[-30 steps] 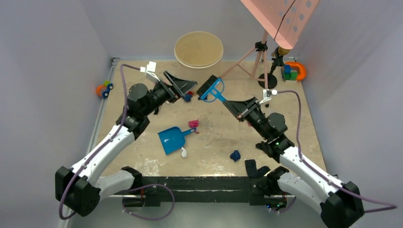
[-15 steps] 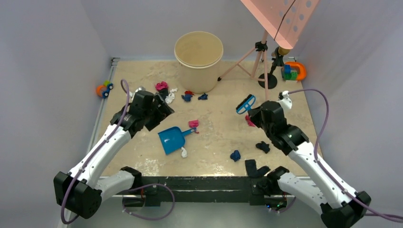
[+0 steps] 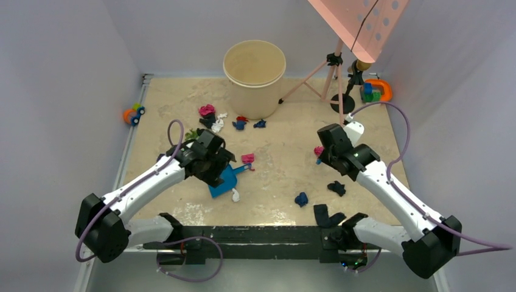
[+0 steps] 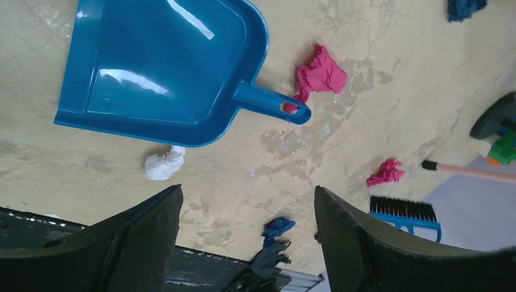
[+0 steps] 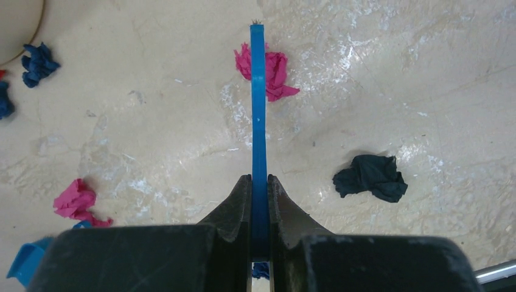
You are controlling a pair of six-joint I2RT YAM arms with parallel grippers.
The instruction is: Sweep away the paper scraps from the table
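Note:
Paper scraps lie scattered on the beige table: pink, white and blue ones near the bucket, a pink one by the dustpan handle, white, dark blue and black ones nearer the front. My left gripper is open and empty above the blue dustpan, which lies flat. My right gripper is shut on the blue brush handle. The brush is held above a pink scrap; a black scrap lies to its right.
A cream bucket stands at the back centre. A pink stand and toy blocks with an orange ring are at the back right, a toy car at the left edge. A black cloth lies by the front bar.
Both arms pulled back from the bucket and came down. The left gripper moved over the dustpan. The right gripper brought the brush down toward the pink scrap on the right. The dustpan stayed put.

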